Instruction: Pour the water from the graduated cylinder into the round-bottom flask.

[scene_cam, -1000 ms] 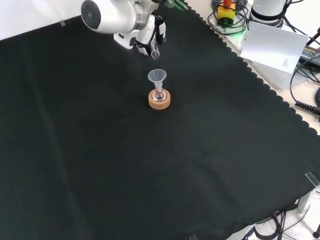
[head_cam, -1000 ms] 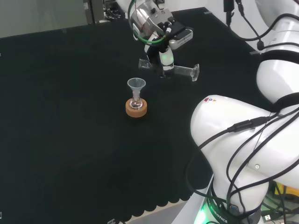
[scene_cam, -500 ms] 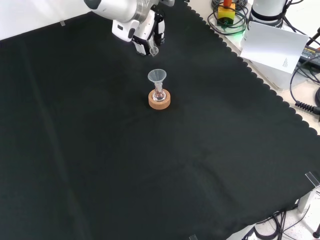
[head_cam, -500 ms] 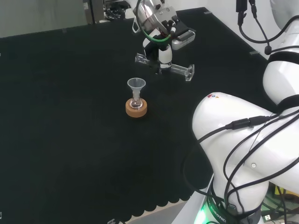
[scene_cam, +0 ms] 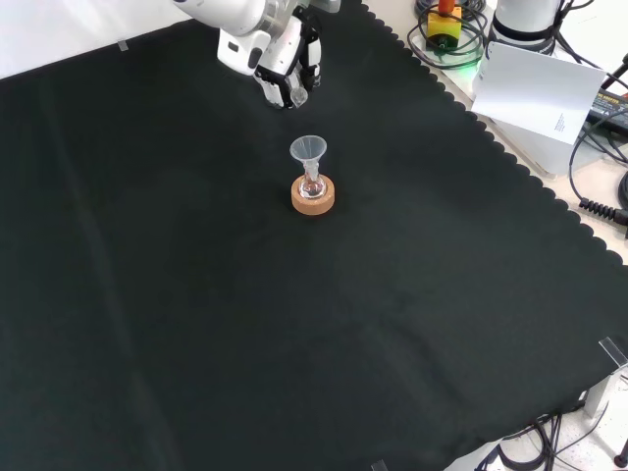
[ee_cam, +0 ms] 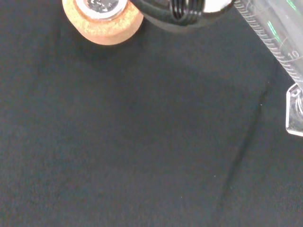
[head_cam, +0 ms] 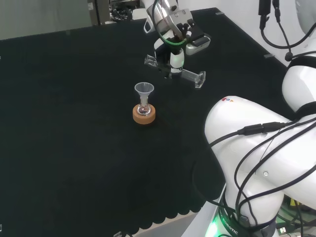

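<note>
While the bench (head_cam: 74,123) lies bare under its black cloth in the foreground of the head view, the round-bottom flask (head_cam: 143,109) sits nearer the middle, upright in a cork ring stand (head_cam: 144,115) with a clear funnel (head_cam: 144,89) seated in its neck. In the front view the same flask (scene_cam: 313,185) on its cork ring stands just below the hand (scene_cam: 285,69), well apart from it. Farther off in the head view, beyond and to the right of the funnel, the hand (head_cam: 170,42) hangs above the cloth with its fingers curled round the graduated cylinder (head_cam: 175,72). That cylinder lies close to level, its open mouth at the left toward the funnel and its flat foot at the right. The wrist view shows the marked cylinder (ee_cam: 272,40) wall, its foot, and the cork ring stand (ee_cam: 104,21) with the flask's glass inside.
</note>
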You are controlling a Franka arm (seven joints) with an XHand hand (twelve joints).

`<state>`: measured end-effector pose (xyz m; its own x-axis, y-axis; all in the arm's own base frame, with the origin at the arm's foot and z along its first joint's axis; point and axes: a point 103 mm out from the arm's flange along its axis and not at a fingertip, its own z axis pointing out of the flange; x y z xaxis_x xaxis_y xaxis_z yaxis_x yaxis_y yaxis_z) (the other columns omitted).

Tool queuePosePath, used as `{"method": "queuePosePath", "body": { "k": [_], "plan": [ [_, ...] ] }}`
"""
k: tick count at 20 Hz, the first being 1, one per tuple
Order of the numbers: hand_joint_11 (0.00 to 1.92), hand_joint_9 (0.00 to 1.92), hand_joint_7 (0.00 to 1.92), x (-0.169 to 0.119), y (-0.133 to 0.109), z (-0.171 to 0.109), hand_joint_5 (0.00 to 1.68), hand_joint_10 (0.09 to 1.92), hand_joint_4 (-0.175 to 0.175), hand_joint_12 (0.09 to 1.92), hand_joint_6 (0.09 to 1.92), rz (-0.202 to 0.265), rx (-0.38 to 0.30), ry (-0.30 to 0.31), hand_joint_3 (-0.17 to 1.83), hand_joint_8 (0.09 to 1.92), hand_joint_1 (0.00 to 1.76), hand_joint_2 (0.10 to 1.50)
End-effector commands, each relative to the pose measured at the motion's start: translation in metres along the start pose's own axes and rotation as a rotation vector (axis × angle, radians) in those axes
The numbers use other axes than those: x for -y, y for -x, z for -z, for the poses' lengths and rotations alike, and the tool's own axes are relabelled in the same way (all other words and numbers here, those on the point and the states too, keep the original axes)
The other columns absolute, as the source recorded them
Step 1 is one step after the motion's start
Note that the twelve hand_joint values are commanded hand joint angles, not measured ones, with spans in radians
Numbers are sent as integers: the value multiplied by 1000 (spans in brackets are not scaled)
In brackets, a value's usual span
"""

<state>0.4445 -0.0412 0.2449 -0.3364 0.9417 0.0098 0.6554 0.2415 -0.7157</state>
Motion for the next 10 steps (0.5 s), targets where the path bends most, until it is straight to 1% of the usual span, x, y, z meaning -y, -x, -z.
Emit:
{"method": "queuePosePath", "body": {
  "k": [1, 10],
  "plan": [
    [1205, 1187, 969, -3, 2, -3, 1060, 835, -161, 651, 782, 37, -44, 34, -9, 962, 1507, 1036],
    [1205, 1184, 968, -6, 12, -7, 1060, 838, -163, 650, 783, 64, -97, 105, -9, 964, 1507, 1036]
  ]
}}
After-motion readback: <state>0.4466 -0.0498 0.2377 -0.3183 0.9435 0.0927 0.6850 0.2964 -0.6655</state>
